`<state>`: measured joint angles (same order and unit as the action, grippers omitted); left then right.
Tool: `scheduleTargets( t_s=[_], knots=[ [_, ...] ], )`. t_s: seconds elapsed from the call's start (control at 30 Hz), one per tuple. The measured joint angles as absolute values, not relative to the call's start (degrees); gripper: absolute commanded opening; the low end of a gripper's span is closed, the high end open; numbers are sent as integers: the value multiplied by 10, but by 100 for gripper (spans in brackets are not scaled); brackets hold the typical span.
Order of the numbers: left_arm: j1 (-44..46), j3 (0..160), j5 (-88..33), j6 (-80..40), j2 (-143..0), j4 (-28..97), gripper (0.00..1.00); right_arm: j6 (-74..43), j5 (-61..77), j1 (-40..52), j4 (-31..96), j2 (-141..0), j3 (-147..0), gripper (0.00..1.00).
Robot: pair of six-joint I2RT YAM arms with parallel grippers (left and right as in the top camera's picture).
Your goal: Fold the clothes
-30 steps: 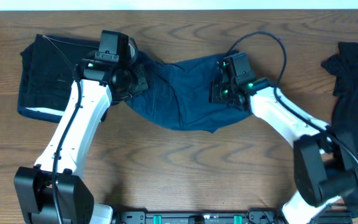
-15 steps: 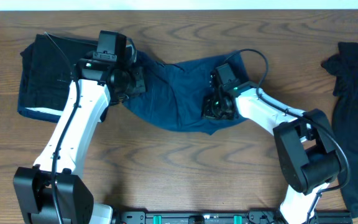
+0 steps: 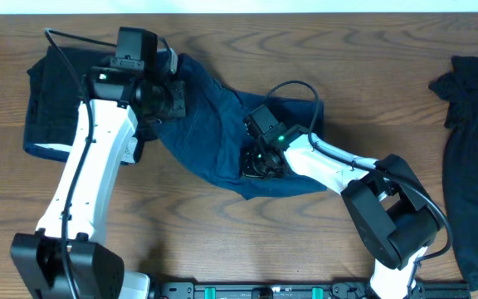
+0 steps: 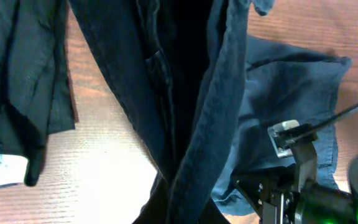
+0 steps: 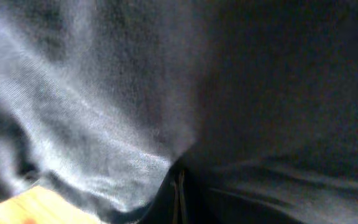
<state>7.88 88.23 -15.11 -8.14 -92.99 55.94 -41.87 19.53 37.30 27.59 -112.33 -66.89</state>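
Navy cloth (image 3: 218,137) lay across the middle of the surface (image 3: 222,249), running from 10 o'clock down to about 5 o'clock, bunched and twisted, not flat. Left claw (image 3: 175,101) was clamped shut on the cloth's upper end at 10 o'clock; in the left wrist view a thick hem ran straight down into the pinch. Right claw (image 3: 254,164) was closed on the same cloth near centre, by its lower hem; its own view showed only folds converging on the shut tips.

We judged this as the first fold, one side being carried over the other. To do it well we would hold both pinches firm, keep the cloth taut between the claws so the layer lands smooth, match hem to hem, and lower it to the surface before letting go.

Black stack (image 3: 52,100) with a white edge (image 3: 52,148) sat at 9 o'clock, just beside the navy cloth. Black garment (image 3: 475,141) lay at 3 o'clock, well apart. In the way, we judged: the left arm crossed the stack's near corner and could drag it, and the right arm's cable (image 3: 293,87) looped over the cloth and could snag.
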Motion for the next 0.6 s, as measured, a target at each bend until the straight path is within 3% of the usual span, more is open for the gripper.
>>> scheduleTargets(
  t_s=[0.27,0.6],
  knots=[
    [79,893,-151,-74,-930,566,6,-382,226,339,354,-1112,-696,1],
    [79,893,-151,-77,-930,568,6,-310,144,231,507,-993,-743,1]
  ],
)
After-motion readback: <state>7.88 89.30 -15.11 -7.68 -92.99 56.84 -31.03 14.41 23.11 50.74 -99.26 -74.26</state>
